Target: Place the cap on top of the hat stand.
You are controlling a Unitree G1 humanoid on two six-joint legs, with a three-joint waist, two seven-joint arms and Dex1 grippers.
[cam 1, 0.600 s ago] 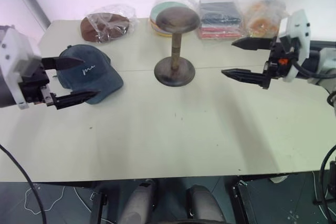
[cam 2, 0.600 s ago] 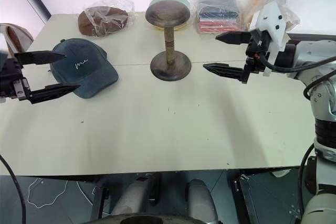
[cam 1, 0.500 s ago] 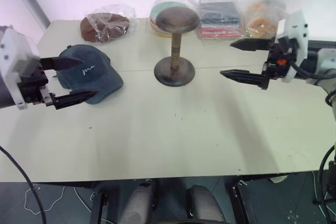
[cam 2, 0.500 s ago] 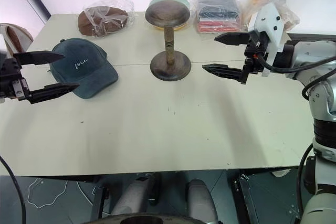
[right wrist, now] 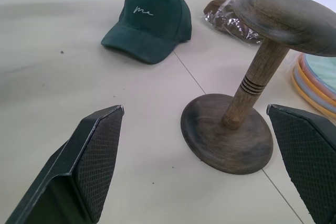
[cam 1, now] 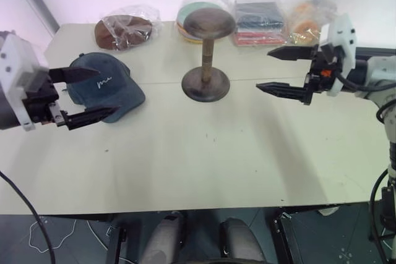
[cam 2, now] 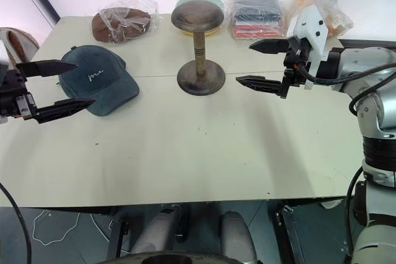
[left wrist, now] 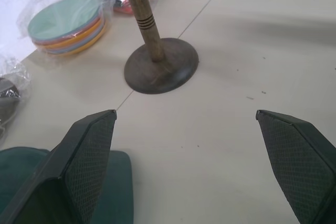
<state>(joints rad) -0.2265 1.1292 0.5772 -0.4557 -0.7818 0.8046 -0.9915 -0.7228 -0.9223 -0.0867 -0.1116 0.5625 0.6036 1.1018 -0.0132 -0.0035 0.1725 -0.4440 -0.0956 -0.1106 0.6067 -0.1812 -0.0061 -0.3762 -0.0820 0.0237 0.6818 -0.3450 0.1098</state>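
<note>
The right claw (cam 1: 283, 70) has eased a little closer to the hat stand (cam 1: 206, 54) since the earlier frame; nothing else has shifted. The worktop (cam 1: 204, 159) carries the hat stand upright near its far middle. Left of the stand, well apart, the cap (cam 1: 106, 86) lies flat on the worktop. The left claw (cam 1: 88, 94), released and wide, hovers at the cap; the right, also spread, holds nothing

Small white script embroidery seen on front of cap (right wrist: 149, 22), read as "me". No other text, label, brand or number made out on anything else.
</note>
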